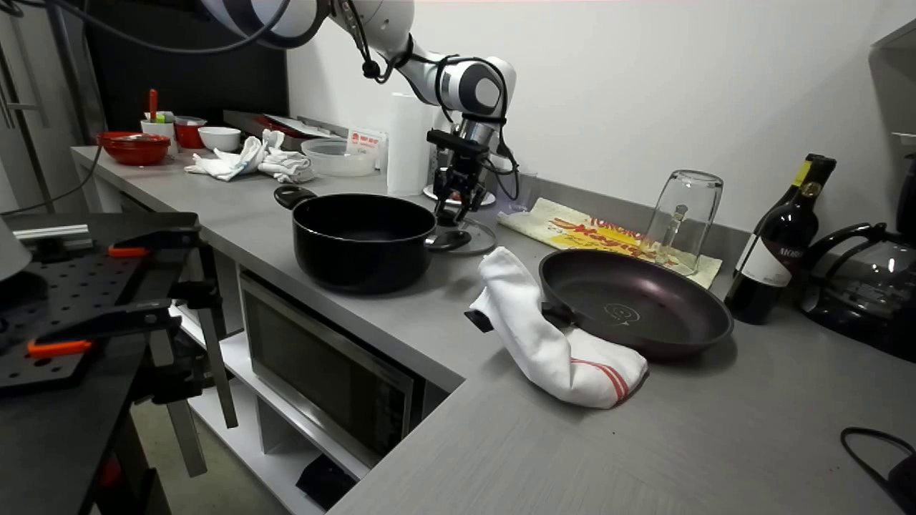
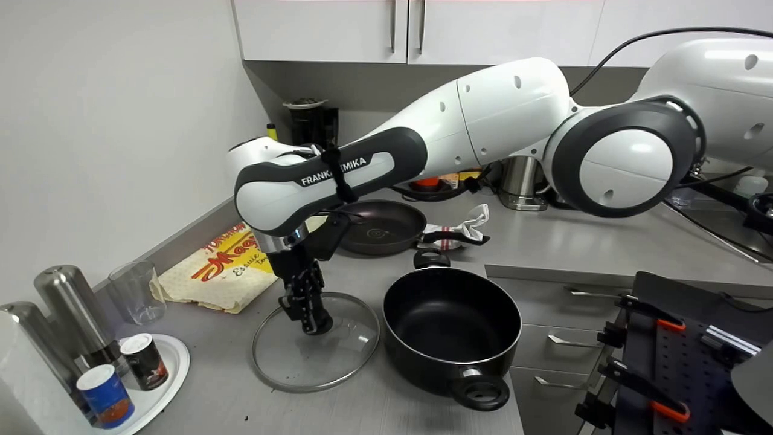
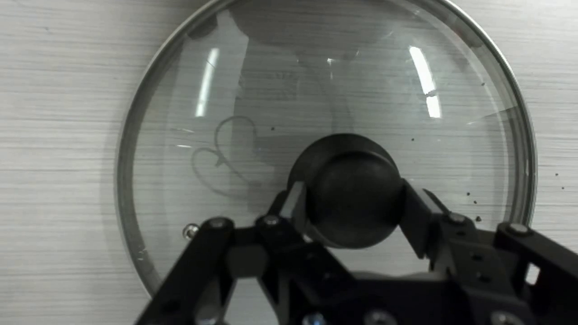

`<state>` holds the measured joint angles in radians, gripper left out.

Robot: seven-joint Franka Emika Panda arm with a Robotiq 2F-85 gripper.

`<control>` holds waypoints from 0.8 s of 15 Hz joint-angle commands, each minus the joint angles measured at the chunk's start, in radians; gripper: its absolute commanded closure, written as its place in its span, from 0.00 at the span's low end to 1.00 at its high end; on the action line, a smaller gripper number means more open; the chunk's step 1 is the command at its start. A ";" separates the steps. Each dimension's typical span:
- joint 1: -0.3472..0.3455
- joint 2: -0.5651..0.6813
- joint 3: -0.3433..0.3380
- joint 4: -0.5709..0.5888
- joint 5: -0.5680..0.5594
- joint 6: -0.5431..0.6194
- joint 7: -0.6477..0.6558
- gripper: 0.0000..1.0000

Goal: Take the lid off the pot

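Going left to right in an exterior view, showing the glass lid [image 2: 302, 362] already off and seemingly resting flat on the grey countertop [image 2: 344, 417], just beside the black pot [image 2: 453, 320] rather than over it. Leaving the mouth of the pot fully open, and any contact between rim and pot wall impossible to tell. Pinching the black knob [image 3: 354, 194] snugly from both sides with the gripper [image 3: 354, 207], to judge by the wrist view. Having the removal itself done, by all appearances; probably needing only to loosen that hold and back away.

Turning to materials, again from the left: passing brushed-metal cylinders [image 2: 75, 314], probably mills; a smooth white plate [image 2: 173, 374] bearing a blue canister [image 2: 105, 396] and a black canister [image 2: 145, 365], both white-capped; a clear tumbler [image 2: 139, 293]; a cream packet [image 2: 229, 272] with red lettering on yellow, not revealing whether cloth or paper. Reaching the lid: curving in a shallow transparent dome, catching strips of reflected light, carrying a small metal-ringed vent [image 3: 190, 231]. Passing next a shallow, dark frying pan [image 2: 380, 226] with a pale emblem on its floor. Arriving at the pot: standing deep and round, sporting a bright, narrow lip and two stubby loop handles [image 1: 451, 240]. Finishing at the white towel [image 2: 477, 219], lying crumpled and red-striped by the pan's handle.
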<state>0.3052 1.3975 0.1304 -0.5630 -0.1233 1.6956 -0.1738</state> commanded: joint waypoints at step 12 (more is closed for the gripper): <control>-0.001 0.008 0.008 0.041 0.010 -0.033 -0.002 0.00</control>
<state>0.3028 1.3976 0.1309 -0.5609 -0.1232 1.6955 -0.1738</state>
